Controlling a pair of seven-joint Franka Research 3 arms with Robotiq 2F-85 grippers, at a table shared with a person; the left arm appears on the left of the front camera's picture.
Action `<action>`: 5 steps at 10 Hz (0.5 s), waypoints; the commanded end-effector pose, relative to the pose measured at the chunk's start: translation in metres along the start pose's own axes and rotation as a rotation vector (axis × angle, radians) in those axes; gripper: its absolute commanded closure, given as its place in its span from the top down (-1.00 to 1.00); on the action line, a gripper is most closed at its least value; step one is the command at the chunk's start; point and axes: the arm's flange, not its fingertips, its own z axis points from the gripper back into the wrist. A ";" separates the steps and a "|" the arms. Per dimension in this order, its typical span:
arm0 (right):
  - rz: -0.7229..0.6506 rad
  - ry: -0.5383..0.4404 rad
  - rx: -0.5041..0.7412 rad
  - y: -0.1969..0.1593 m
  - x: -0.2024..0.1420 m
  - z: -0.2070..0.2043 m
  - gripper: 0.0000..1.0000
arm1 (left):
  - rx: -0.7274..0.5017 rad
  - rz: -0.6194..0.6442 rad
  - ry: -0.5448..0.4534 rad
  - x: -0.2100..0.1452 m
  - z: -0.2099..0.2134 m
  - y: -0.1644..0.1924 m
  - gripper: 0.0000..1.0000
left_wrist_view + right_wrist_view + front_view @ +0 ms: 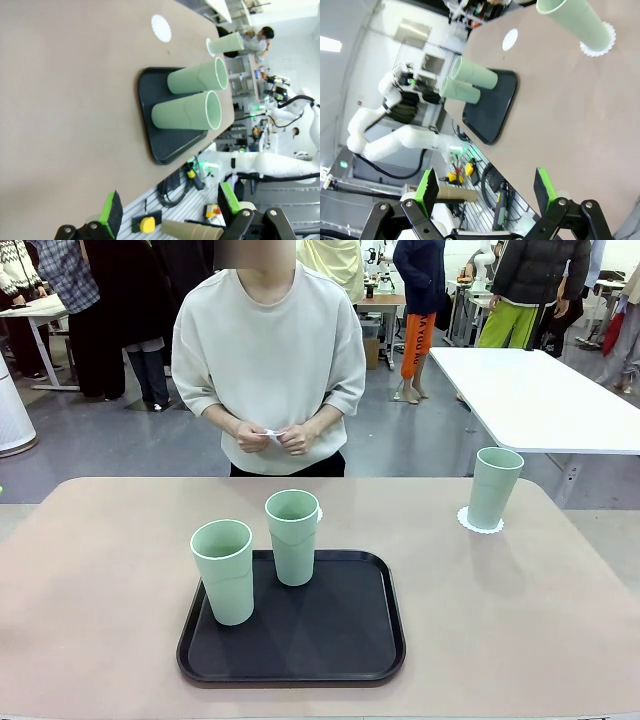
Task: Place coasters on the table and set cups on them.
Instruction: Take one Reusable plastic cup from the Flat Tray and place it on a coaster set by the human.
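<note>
Three cups stand upright in all. One cup (495,488) at the right of the front view sits on a coaster (480,522), whose lacy rim shows around its base on the table (100,570). The other two, a nearer cup (223,572) and a farther cup (292,537), stand close together but apart on the black tray (340,640) in the lower middle of the frame. A second coaster (161,27) lies bare on the table just beyond the tray's far edge, near the top of the left wrist view. In the front view only a sliver of it peeks out from behind the farther cup. That makes two coasters counted on the table, one loaded and one bare. At the upper middle of the front view the person's hands (298,438) are held together at the waist, pinching a small white piece too small to make out. The robot's left hand (169,207) rises from the bottom edge of its wrist view with its two green-padded fingers spread wide and nothing between them. The right hand (486,185) sits at the bottom of its own view, equally spread and bare.
</note>
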 end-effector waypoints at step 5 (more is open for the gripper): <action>0.729 0.529 -0.273 0.163 0.057 -0.111 1.00 | -0.015 -0.005 -0.005 0.000 0.001 0.000 1.00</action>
